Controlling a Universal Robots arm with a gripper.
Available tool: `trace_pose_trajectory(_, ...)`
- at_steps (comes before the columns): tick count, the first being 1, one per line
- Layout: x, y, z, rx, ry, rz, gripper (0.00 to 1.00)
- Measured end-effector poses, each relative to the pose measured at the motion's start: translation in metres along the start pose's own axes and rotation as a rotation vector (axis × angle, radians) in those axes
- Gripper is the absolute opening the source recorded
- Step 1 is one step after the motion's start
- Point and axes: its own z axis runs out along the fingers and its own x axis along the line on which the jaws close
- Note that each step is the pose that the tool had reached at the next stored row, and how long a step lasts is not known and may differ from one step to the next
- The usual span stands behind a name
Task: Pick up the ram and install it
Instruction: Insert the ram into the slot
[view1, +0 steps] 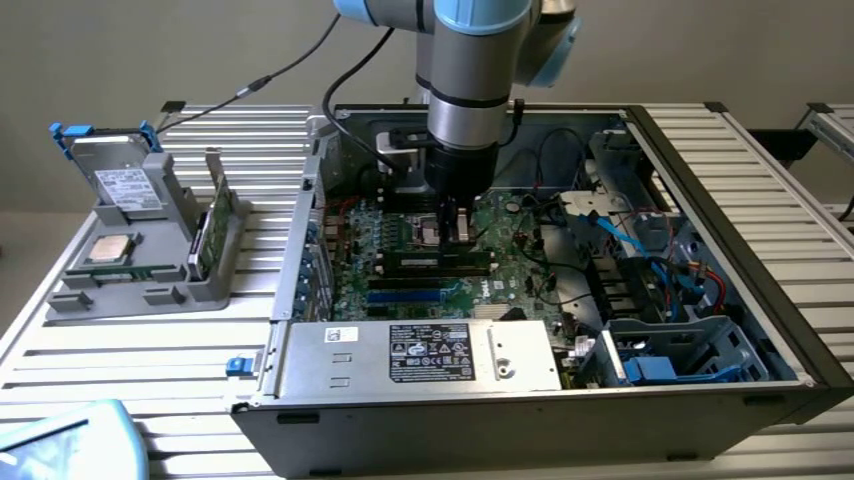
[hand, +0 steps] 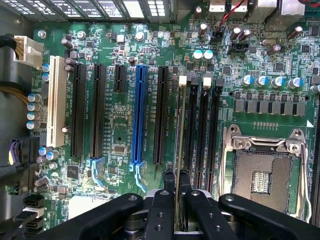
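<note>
A table (view1: 134, 385) of pale ribbed metal slats carried the whole set-up. An open black computer case (view1: 534, 425) lay on its side across the table, its uncovered interior facing up, and took up most of the surface. Just beside the case, toward the exterior view's left, a grey plastic fixture (view1: 127, 300) sat flat on the slats. Nearer the camera than the case and farther to the exterior view's left, a pale blue object (view1: 60, 440) rested at the table's corner, cut off by the frame's edge; what it was could not be told. Bare slats ran between it and the case.
</note>
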Motion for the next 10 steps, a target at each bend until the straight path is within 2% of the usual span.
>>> trace_pose_trajectory(10,-0.0001,0.0000,0.0012,0.0000,0.0001,0.000,0.14)
